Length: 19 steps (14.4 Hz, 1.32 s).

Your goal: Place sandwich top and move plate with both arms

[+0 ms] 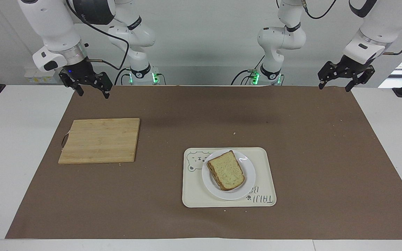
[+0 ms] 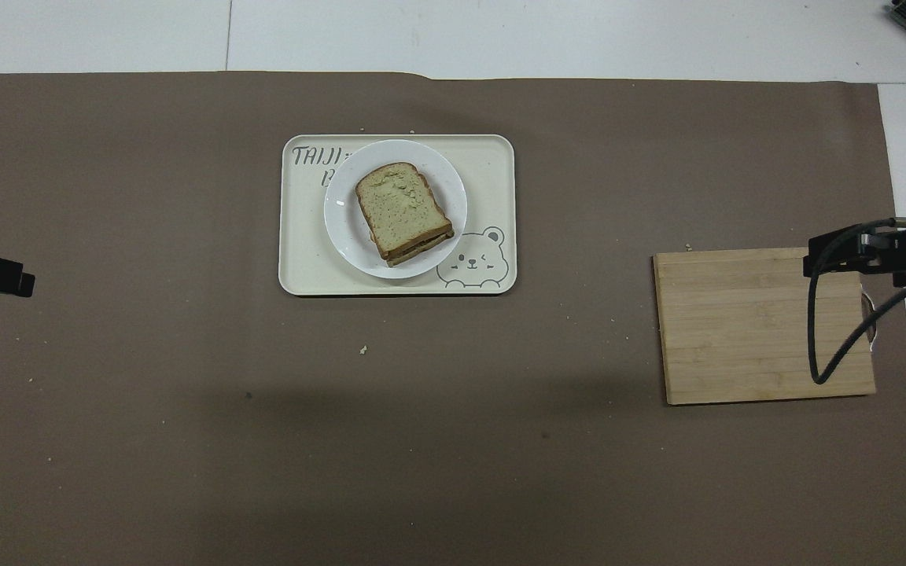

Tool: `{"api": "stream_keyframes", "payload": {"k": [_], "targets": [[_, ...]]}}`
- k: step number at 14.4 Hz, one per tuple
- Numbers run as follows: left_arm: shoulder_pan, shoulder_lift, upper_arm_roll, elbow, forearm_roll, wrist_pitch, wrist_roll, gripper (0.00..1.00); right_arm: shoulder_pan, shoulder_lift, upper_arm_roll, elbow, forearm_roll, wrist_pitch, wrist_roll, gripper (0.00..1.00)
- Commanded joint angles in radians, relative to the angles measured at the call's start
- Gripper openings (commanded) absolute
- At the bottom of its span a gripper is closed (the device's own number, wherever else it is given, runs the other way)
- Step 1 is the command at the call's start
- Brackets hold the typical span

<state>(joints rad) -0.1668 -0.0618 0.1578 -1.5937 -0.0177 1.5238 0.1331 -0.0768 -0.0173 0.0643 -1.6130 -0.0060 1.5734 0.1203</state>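
The sandwich top is a pale greenish-tan slice with a dark crust. It lies flat on the stacked sandwich in the middle of the white plate, and the overhead view shows the same slice on that plate. My left gripper hangs open and empty over the middle of the brown mat's edge at the left arm's end. My right gripper is also open and empty, in the air over the cutting board at the right arm's end. Neither gripper touches anything.
The plate sits on a cream tray with a bear drawing, mid-table. A bare wooden cutting board lies toward the right arm's end. The brown mat carries scattered crumbs.
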Motion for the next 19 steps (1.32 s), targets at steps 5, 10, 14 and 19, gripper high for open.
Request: {"api": "stream_keyframes", "payload": {"k": [5, 10, 14, 19], "targets": [[0.119, -0.019, -0.119, -0.029, 0.012, 0.035, 0.034, 1.0, -0.011, 0.003, 0.003, 0.007, 0.02, 0.002, -0.005, 1.0], [0.135, -0.019, -0.133, -0.029, 0.01, 0.035, 0.04, 1.0, -0.011, 0.003, 0.003, 0.007, 0.02, 0.002, -0.005, 1.0], [0.124, -0.019, -0.132, -0.026, 0.012, 0.021, 0.039, 1.0, -0.011, 0.003, 0.003, 0.007, 0.02, 0.002, -0.005, 1.0], [0.116, -0.019, -0.132, -0.028, 0.012, 0.022, 0.037, 1.0, -0.011, 0.003, 0.003, 0.007, 0.02, 0.002, -0.005, 1.0]]}}
